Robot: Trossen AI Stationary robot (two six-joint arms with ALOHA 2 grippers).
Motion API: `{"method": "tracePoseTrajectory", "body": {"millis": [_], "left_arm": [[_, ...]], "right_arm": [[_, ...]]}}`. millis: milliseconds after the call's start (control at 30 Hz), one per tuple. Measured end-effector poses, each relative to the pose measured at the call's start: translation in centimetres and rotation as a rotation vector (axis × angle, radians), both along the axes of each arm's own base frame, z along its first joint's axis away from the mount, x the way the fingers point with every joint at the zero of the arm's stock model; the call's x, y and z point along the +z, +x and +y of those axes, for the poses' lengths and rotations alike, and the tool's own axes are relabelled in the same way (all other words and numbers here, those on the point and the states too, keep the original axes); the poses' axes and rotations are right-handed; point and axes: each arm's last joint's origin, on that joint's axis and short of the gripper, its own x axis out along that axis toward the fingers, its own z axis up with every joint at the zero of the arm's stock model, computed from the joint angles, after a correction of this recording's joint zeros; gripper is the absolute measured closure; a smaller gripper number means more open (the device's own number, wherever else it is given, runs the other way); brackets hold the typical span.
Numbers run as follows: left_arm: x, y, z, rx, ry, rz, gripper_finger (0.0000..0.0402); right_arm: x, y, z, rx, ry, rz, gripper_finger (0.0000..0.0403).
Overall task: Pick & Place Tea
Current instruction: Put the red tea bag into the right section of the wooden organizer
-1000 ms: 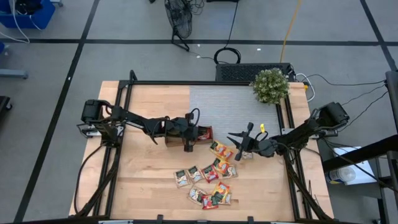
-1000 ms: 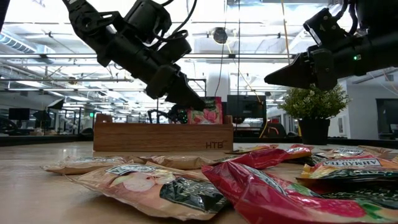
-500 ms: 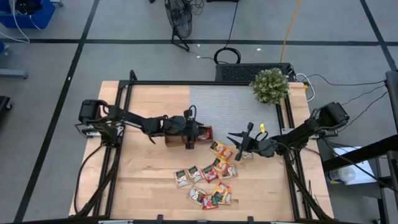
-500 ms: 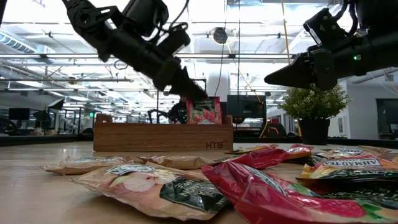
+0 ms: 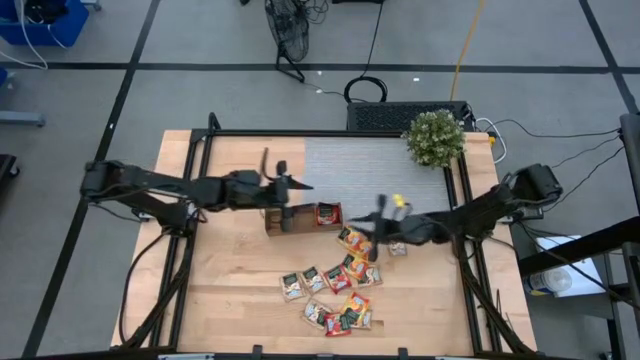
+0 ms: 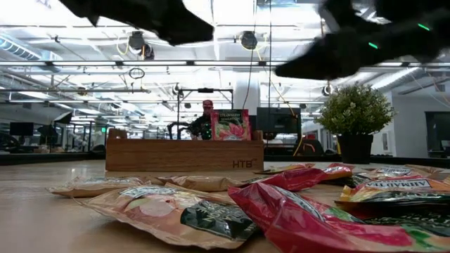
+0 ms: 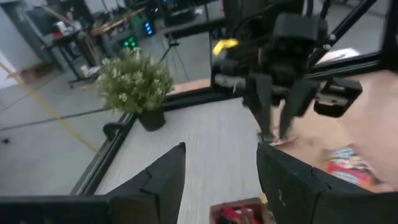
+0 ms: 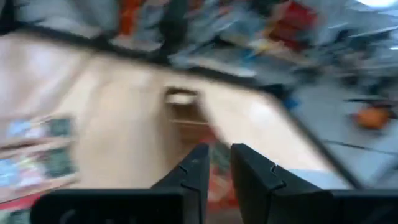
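Withdrawn leftward, left gripper (image 5: 283, 186) hangs empty, fingers apart; glossy red sachet (image 5: 327, 214) stands upright in the wooden tray (image 5: 280, 222). Right gripper (image 5: 372, 226) fingers nearly together.

R pincer (image 8: 216, 163) fills the near edge, fingers (image 8: 194, 171) dark, narrow gap between them, nothing held. View heavily blurred. Pale wood bench (image 8: 124, 118) runs ahead of the tips. Wooden tray (image 8: 183, 112) sits further out on it, w/ a reddish patch just past the fingers near its end; can't tell what it is. Sachets (image 8: 37, 149) lie flat on the bench off to one side, green and red. Beyond the bench: smeared room clutter, an orange blob (image 8: 373, 117).
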Motion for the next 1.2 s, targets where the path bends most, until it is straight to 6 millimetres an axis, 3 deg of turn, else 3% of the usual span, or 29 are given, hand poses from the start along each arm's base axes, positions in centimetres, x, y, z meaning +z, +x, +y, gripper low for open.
{"method": "tracePoseTrajectory", "body": {"millis": [133, 300, 500, 800, 1200], "left_arm": [[0.2, -2.8, 0.2, 0.026, -0.019, -0.076, 0.0201], [-1.2, -5.5, 0.2, 0.044, -0.067, -0.171, 0.0201], [-3.2, -7.1, 0.1, 0.046, -0.096, -0.223, 0.0201], [-4.7, -7.7, 0.1, 0.057, -0.102, -0.191, 0.0201], [-4.8, -7.7, 0.2, 0.075, -0.073, -0.177, 0.0201]], "right_arm": [[3.0, 4.8, -0.7, 0.106, -0.034, 0.383, 0.0396], [4.8, 9.2, -1.9, 0.112, -0.102, 0.613, 0.0402], [2.7, 12.5, -2.1, 0.186, -0.112, 0.785, 0.0403], [-0.4, 14.2, -4.0, 0.151, -0.103, 0.870, 0.0403], [0.1, 13.6, -4.3, 0.126, -0.131, 0.916, 0.0403]]}}
